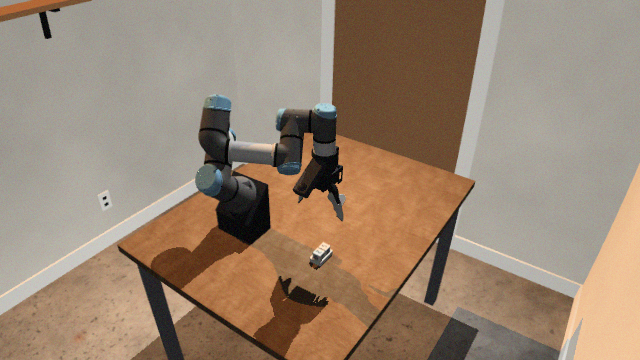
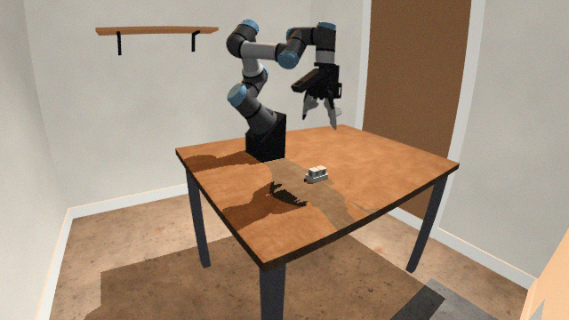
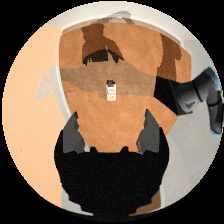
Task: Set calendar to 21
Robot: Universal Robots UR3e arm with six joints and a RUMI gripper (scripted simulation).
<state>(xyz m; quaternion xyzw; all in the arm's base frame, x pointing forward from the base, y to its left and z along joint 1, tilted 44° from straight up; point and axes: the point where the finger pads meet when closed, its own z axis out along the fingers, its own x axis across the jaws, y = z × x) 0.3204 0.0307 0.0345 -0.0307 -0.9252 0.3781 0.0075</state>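
The calendar's small white tray (image 1: 326, 259) (image 2: 318, 179) stands on the table. White cubes (image 1: 321, 250) (image 2: 317, 171) (image 3: 111, 92) sit in it side by side, close together. Dark marks show on their faces, but they are too small and blurred to read, and I cannot tell the month's name side. My gripper (image 1: 320, 209) (image 2: 319, 124) (image 3: 110, 110) is open and empty, with its jaws wide apart. It hangs high above the table, well above the calendar and towards the door side of it. Nothing is between the fingers.
The wooden table (image 1: 400, 200) (image 2: 382, 156) carries the arm's black base (image 1: 245, 215) (image 2: 267, 144), to the left of the calendar in the top and exterior views. A small dark reddish-brown patch lies at one end of the tray. The arm's shadow falls beside the calendar. A wall shelf (image 2: 156, 30) is behind.
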